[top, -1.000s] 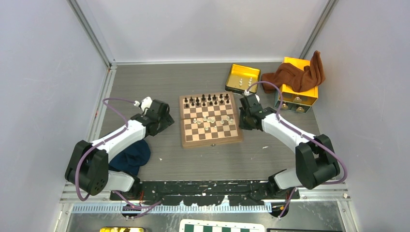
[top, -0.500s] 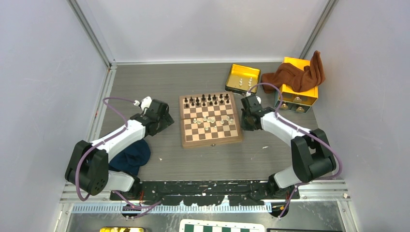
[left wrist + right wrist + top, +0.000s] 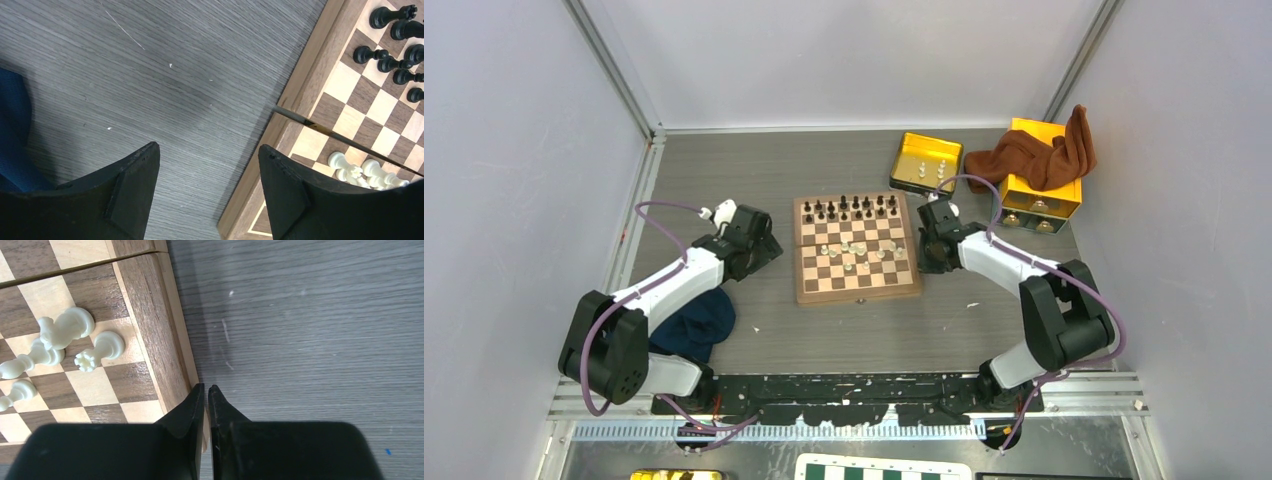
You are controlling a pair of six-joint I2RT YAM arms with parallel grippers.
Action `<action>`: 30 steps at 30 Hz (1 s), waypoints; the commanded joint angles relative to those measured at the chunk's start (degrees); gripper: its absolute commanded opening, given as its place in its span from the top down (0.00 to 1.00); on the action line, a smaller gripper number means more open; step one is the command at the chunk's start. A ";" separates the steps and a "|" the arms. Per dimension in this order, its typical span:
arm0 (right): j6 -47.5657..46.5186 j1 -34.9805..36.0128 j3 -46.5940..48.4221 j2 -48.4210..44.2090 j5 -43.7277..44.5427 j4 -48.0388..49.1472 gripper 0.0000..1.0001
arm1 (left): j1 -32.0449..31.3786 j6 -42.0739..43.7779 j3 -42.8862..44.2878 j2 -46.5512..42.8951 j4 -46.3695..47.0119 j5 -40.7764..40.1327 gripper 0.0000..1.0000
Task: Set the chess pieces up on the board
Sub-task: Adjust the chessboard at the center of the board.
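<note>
The wooden board (image 3: 859,296) lies mid-table. Dark chess pieces (image 3: 856,208) stand in two rows along its far side. White pieces (image 3: 856,247) stand in a loose cluster near its middle. My right gripper (image 3: 921,255) is shut and empty, its tips (image 3: 206,387) touching the board's right border (image 3: 145,305) beside standing white pieces (image 3: 67,327). My left gripper (image 3: 771,245) is open and empty, just off the board's left edge. In its wrist view the jaws (image 3: 209,146) straddle bare table and the board's border (image 3: 295,95), with dark pieces (image 3: 367,53) and white pieces (image 3: 367,170) beyond.
A yellow tray (image 3: 904,160) at the back right holds a few white pieces (image 3: 936,170). A yellow box (image 3: 1049,195) with a brown cloth (image 3: 1039,155) stands right of it. A dark blue cloth (image 3: 696,325) lies under the left arm. A green-and-white board (image 3: 879,468) sits below the bases.
The right gripper has moved left against the board's right edge, and the board has slid slightly left. The left arm has stayed where it was.
</note>
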 commanded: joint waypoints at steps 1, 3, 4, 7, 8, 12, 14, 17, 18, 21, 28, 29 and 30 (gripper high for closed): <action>2.36 2.97 1.54 1.21 -2.55 2.64 0.86 | 0.45 0.91 -0.04 -1.54 1.58 -0.11 0.27; 2.62 3.80 1.97 1.79 -2.54 2.67 0.86 | 0.54 0.90 -0.18 -1.68 1.53 -0.09 0.27; 2.66 4.12 2.14 2.06 -2.38 2.63 0.86 | 0.60 0.90 -0.20 -1.79 1.49 -0.11 0.27; 2.61 4.67 2.69 2.32 -1.39 2.43 0.86 | 0.71 0.90 -0.40 -1.99 1.51 -0.12 0.27; 2.33 4.64 2.84 2.08 -0.51 2.12 0.85 | 0.71 0.90 -0.40 -1.98 1.51 -0.09 0.27; 0.46 4.52 4.46 0.37 3.81 0.60 0.85 | 0.71 1.27 -0.12 -2.06 1.53 -0.02 0.27; -0.61 4.45 5.98 -0.19 5.08 -0.66 0.83 | 0.71 1.49 0.01 -2.08 1.53 -0.09 0.27; -1.98 4.46 8.15 -1.26 6.66 -2.40 0.79 | 0.80 2.00 0.33 -2.42 1.56 -0.36 0.26; -2.44 4.42 8.87 -1.51 6.94 -2.92 0.76 | 0.87 2.30 0.44 -2.56 1.60 -0.45 0.26; -3.59 4.42 10.76 -1.76 6.08 -4.32 0.71 | 1.27 3.68 1.04 -3.10 1.58 -0.35 0.24; -4.18 4.51 12.18 -0.86 0.45 -3.98 0.59 | 1.68 6.68 2.84 -3.72 1.44 1.20 0.18; -4.17 4.48 12.14 -0.78 -0.31 -3.66 0.59 | 1.68 6.70 2.91 -3.82 1.44 1.20 0.18; -4.10 4.55 12.18 -0.79 -1.09 -3.36 0.59 | 1.68 6.77 2.87 -3.92 1.44 1.28 0.18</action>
